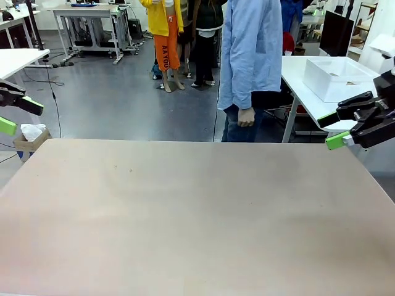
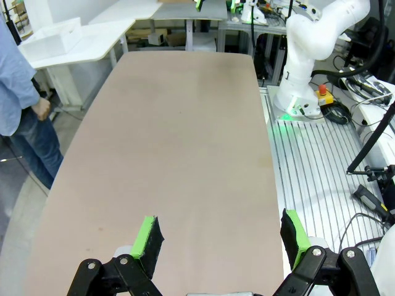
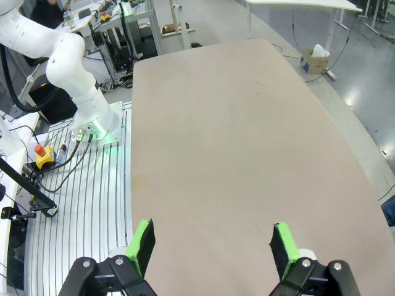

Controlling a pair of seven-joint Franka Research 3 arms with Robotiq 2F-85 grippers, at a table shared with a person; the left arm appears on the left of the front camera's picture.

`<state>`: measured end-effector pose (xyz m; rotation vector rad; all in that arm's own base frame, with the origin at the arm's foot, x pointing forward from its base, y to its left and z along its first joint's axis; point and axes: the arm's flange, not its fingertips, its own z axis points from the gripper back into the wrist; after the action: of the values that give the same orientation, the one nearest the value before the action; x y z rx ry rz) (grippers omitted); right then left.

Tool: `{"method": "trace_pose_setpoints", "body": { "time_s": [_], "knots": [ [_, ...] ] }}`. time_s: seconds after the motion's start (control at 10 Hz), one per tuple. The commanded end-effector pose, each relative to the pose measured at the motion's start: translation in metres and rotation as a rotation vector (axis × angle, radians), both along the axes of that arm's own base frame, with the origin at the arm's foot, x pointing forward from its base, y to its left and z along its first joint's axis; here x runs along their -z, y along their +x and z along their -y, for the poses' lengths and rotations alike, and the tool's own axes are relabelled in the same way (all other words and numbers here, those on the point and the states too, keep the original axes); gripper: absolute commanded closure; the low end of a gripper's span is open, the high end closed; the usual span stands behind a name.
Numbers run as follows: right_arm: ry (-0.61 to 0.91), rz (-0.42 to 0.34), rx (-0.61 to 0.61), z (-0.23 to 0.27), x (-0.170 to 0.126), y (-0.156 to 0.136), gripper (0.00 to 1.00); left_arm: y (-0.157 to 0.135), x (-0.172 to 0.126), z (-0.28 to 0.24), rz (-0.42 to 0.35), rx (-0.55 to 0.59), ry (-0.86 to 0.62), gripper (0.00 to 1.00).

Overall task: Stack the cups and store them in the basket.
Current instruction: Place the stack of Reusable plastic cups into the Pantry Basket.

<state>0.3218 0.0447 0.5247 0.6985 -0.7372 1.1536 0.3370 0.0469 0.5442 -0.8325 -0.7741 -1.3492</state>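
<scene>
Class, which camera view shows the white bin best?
The front view: the bin sits on a side table at far right, its open top and two walls visible. The left wrist view shows a small, distant white box, likely the same bin.

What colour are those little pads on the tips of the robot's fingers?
Bright green, on black fingers; the right wrist view shows them best.

In the front view, the left gripper [image 1: 12, 112] is cut off at the left edge; the person [image 1: 252, 55] is cropped at the top, legs hidden behind the table [image 1: 197, 216].
</scene>
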Motion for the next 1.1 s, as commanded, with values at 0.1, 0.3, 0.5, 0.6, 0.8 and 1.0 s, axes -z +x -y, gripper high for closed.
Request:
{"method": "trace_pose_setpoints", "body": {
  "time_s": [0.1, 0.3, 0.5, 0.6, 0.8, 1.0],
  "knots": [
    [0.018, 0.019, -0.012, 0.0008, -0.0005, 0.0027, 0.00, -0.0006, -0.0032, 0.0004, 0.003, 0.002, -0.014, 0.00],
    [0.018, 0.019, -0.012, 0.0008, -0.0005, 0.0027, 0.00, -0.0006, -0.0032, 0.0004, 0.003, 0.002, -0.014, 0.00],
    [0.018, 0.019, -0.012, 0.0008, -0.0005, 0.0027, 0.00, -0.0006, -0.0032, 0.0004, 0.003, 0.002, -0.014, 0.00],
    [0.018, 0.019, -0.012, 0.0008, -0.0005, 0.0027, 0.00, -0.0006, -0.0032, 0.0004, 0.003, 0.002, -0.014, 0.00],
    [0.018, 0.019, -0.012, 0.0008, -0.0005, 0.0027, 0.00, -0.0006, -0.0032, 0.0004, 0.003, 0.002, -0.014, 0.00],
    [0.018, 0.019, -0.012, 0.0008, -0.0005, 0.0027, 0.00, -0.0006, -0.0032, 0.0004, 0.003, 0.002, -0.014, 0.00]
  ]
}}
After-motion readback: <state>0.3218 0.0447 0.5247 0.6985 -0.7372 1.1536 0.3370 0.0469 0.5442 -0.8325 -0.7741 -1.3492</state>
